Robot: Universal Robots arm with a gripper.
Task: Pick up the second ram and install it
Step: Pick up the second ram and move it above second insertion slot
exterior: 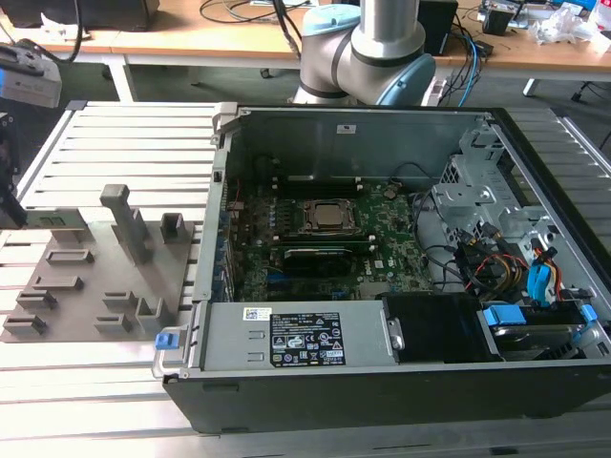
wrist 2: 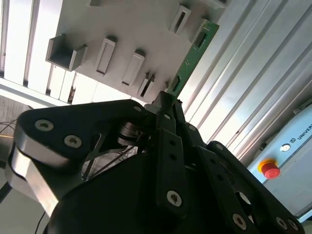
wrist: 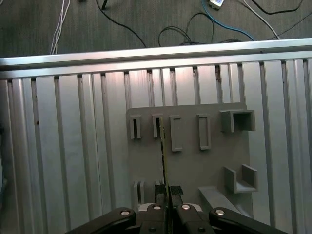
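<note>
The gripper (wrist 2: 166, 100) is clenched on one end of the second ram (wrist 2: 192, 58), and the green stick reaches out from the fingertips over the gray fixture (wrist 2: 126, 29). In the first wrist view the stick appears edge-on as a thin line (wrist: 164, 161) across the fixture plate (wrist: 195, 165). In the exterior view it is a short green bar (exterior: 55, 220) at the far corner of the fixture on that view's left, well apart from the computer case (exterior: 286, 334). I cannot tell if its lower edge is already free of the fixture. The step in hand seems to be taking the stick out. To do this well, I judge the grip must be firm and the long edge level, because a hold at one end lets the free end tilt and catch on a slot wall. By count there is one stick in the gripper and one fixture, with four narrow slots (wrist: 204, 131) in the far row and two open pockets (wrist: 237, 121). There is also one case, one motherboard (exterior: 382, 258) and one CPU socket (exterior: 325, 218).
</note>
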